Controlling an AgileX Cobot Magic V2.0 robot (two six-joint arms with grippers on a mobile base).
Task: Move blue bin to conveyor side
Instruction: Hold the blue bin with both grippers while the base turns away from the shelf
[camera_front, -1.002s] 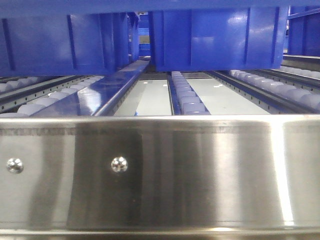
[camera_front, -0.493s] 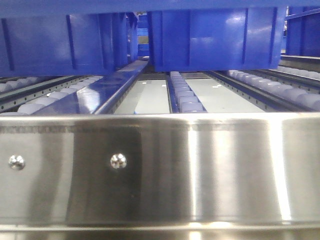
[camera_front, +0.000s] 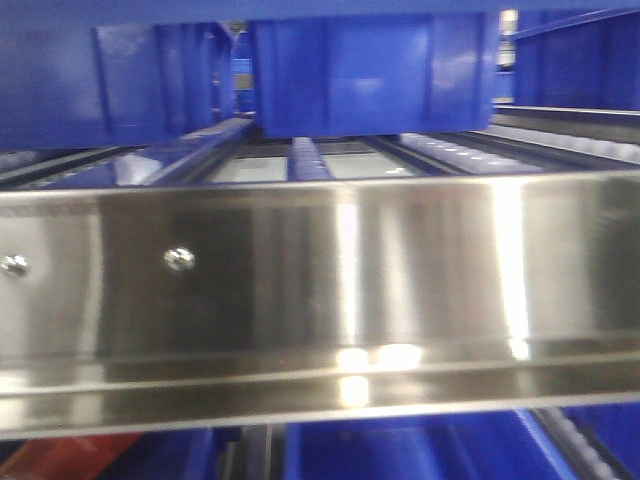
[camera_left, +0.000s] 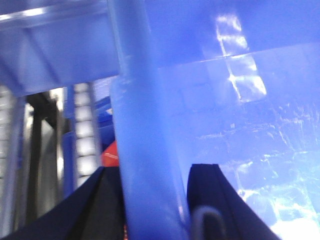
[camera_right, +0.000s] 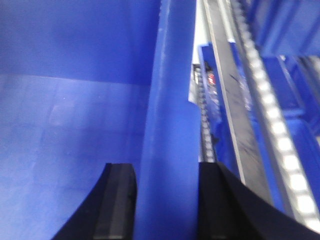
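My two grippers hold the blue bin by opposite rim walls. In the left wrist view its thick glossy rim runs up between the black fingers of my left gripper, which is shut on it, with the bin's shiny inside to the right. In the right wrist view the rim passes between the fingers of my right gripper, also shut on it, with the bin's interior to the left. The conveyor is in view.
A shiny stainless-steel rail with round screws fills the front view. Behind it, other blue crates sit on roller lanes. White roller tracks run beside the bin on the right, and rollers and something red on the left.
In the front view the steel rail and the crates behind it have shifted up and to the left, and blue now shows below the rail. The picture is more blurred.
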